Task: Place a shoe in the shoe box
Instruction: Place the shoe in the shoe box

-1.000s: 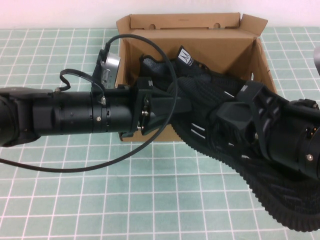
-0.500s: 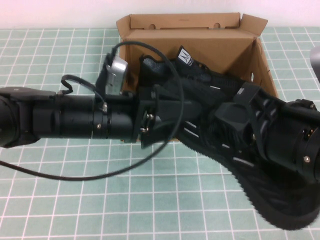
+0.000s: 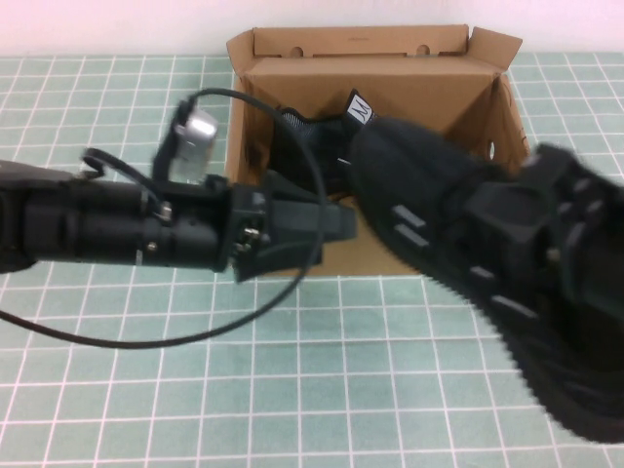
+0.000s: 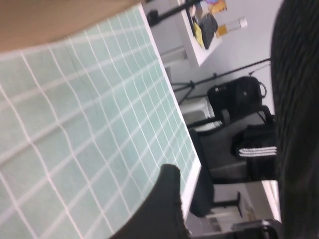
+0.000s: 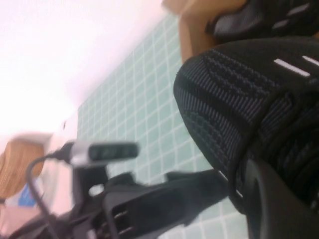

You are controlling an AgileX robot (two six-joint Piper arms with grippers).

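My right gripper (image 3: pixel 492 219) is shut on the shoe (image 3: pixel 429 200), a black mesh sneaker with short white dashes. It holds it tilted at the right, toe over the shoe box (image 3: pixel 390 73) and ribbed sole hanging past the box's front. In the right wrist view the shoe's mesh (image 5: pixel 234 84) fills the right side of the frame beside one of the fingers (image 5: pixel 279 199). My left gripper (image 3: pixel 336 220) stands open just left of the shoe at the box's front edge, holding nothing. One of its fingers (image 4: pixel 162 209) shows in the left wrist view.
A second black sneaker (image 3: pixel 302 136) with a white tongue tag (image 3: pixel 361 109) lies inside the box at the left. The box stands at the table's far edge with its lid flaps up. The green grid mat (image 3: pixel 195 390) covers the table in front.
The left gripper has opened, let go of the shoe and drawn back to the left. The right gripper has moved the shoe a little to the right, toe still over the box.
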